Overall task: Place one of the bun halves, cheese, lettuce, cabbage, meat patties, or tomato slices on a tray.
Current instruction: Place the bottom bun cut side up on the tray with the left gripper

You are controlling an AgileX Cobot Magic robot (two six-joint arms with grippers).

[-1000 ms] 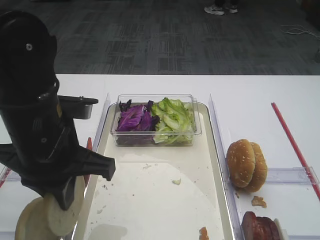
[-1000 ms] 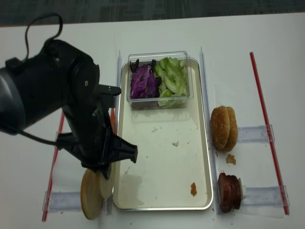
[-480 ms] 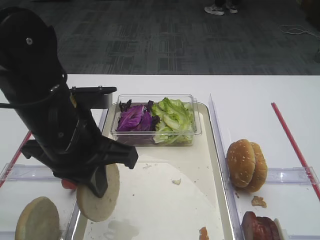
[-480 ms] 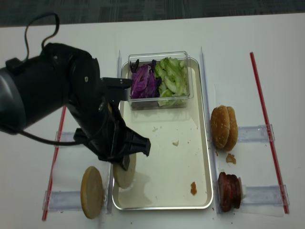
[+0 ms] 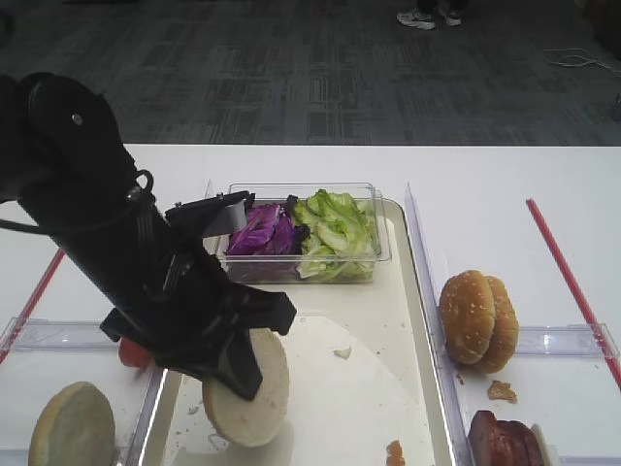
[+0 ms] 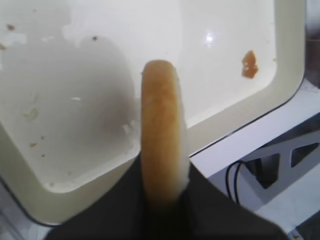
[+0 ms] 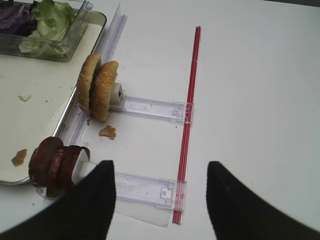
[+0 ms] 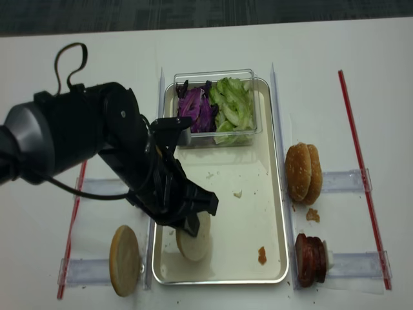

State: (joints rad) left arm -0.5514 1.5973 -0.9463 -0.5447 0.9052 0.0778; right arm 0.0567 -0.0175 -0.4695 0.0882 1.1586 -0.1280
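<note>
Clamping shut on 1 bun half [image 5: 250, 400], the left jaws [image 5: 241, 374] hold it upright over the tray [image 5: 412, 320].

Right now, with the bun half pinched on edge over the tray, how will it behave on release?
The bun half hangs nearly upright in the left gripper, so it will probably topple flat. It looks soft and light, so a bounce seems unlikely. Its round rim might let it roll slightly on the tray.
</note>
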